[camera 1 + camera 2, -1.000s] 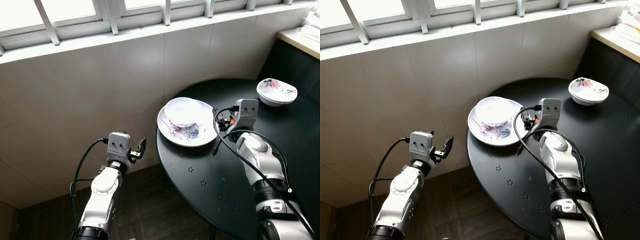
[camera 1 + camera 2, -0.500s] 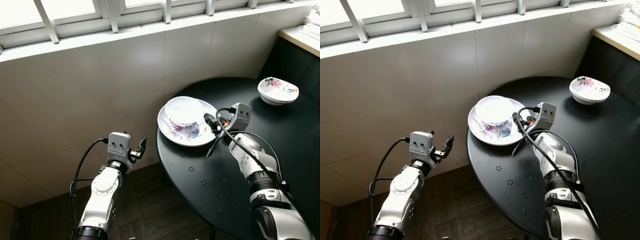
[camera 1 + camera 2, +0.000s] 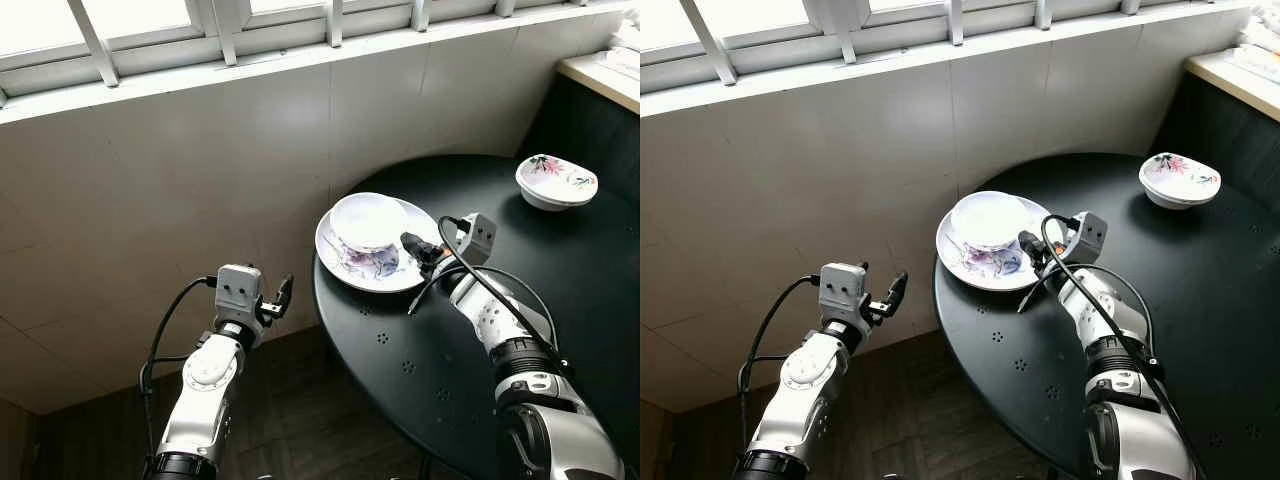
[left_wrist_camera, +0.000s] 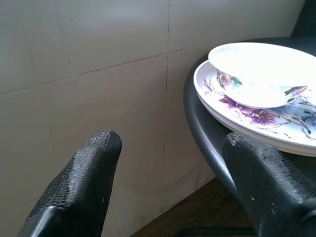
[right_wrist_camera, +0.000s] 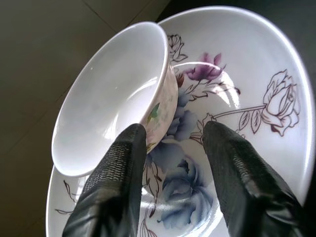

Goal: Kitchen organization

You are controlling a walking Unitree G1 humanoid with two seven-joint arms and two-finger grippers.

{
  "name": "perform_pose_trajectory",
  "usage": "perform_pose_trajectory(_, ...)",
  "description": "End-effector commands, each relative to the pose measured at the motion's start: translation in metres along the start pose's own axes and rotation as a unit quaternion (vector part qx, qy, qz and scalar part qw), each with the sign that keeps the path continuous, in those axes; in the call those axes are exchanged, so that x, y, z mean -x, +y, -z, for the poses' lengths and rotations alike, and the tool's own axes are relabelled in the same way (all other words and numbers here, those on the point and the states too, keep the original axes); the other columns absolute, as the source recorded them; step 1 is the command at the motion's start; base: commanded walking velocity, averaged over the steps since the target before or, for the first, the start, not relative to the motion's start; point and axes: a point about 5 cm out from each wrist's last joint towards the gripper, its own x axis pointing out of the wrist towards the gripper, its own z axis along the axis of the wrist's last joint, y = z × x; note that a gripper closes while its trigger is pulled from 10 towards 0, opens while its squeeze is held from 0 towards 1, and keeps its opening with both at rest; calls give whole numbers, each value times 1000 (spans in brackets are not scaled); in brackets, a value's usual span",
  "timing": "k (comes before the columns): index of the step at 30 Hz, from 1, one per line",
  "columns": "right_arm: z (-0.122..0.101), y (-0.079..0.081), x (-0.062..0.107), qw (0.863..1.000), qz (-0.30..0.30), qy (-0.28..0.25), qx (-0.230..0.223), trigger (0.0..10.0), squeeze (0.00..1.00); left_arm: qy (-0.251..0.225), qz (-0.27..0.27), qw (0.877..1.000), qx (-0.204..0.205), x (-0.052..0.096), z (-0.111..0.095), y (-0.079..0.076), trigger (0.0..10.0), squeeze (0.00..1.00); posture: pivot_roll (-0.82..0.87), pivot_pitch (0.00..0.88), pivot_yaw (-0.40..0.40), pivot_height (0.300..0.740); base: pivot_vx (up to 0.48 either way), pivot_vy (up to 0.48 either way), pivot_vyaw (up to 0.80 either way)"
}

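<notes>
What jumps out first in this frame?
The right gripper, fingers open, reaching over the flowered plate toward the white bowl that sits on it, at the near-left edge of the round black table. A second flowered bowl sits alone at the table's far right. The left gripper hovers off the table, near the tiled wall.

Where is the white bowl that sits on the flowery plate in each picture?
Left eye view: white bowl on the plate, just left of the right gripper.
Right eye view: near the table's left edge.
Left wrist view: upper right.
Right wrist view: centre left.
Shared landmark: the flowery plate under the bowl.
</notes>
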Motion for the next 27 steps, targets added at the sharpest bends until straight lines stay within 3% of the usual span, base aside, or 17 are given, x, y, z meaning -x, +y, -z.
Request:
perform_pose_trajectory(1,9,-2,-1,999,8,26,-19,0,0,9,-2,1000,5,0,2,2,10000,0,-91,10,29,740,0,0,0)
perform_pose_trajectory(16,7,-2,-1,998,17,8,-56,0,0,13,-2,1000,11,-1,3,3,10000,0,-93,11,30,740,0,0,0)
perform_pose_trajectory(22,-9,15,0,998,-17,-45,-43,0,0,13,-3,1000,12,-1,3,3,10000,0,-92,11,29,740,0,0,0)
perform_pose_trajectory(24,-21,29,3,996,-25,-90,-6,0,0,13,-3,1000,13,-1,3,3,10000,0,-94,14,30,740,0,0,0)
perform_pose_trajectory(27,-27,39,6,992,-39,-116,14,0,0,13,-2,1000,13,-1,3,3,10000,0,-95,14,31,740,0,0,0)
